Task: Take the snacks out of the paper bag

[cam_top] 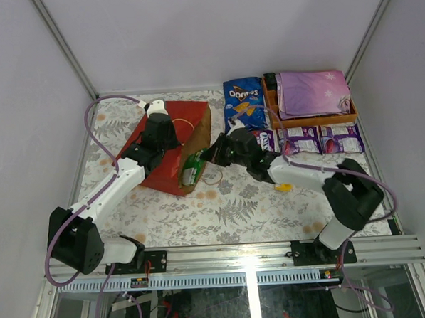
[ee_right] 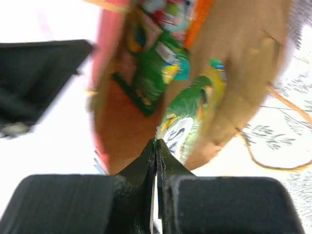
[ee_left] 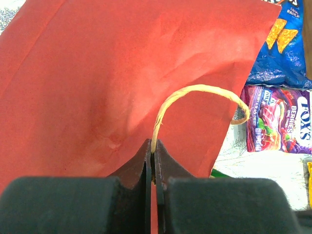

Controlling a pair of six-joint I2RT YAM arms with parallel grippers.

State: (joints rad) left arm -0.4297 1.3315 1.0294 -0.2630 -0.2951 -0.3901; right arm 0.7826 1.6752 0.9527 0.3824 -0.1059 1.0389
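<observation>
Green packet (ee_right: 187,114) in right gripper (ee_right: 156,145), handle (ee_left: 195,91) in left gripper (ee_left: 152,148)

On table (cam_top: 236,207): paper bag (cam_top: 163,177), Doritos bag (cam_top: 244,100), Fox's packs (cam_top: 301,140), tray (cam_top: 310,120).

The top external view looks down from high above the paper bag (cam_top: 170,147), on the arm bases' side, taking in the whole tabletop (cam_top: 222,208). The left wrist view hangs close over the bag's red outer face, behind the left end effector (ee_left: 152,151). The right wrist view, blurred, faces into the bag's mouth past the right end effector (ee_right: 157,148); it shares the green packet (ee_right: 190,117) there with the top view.
</observation>
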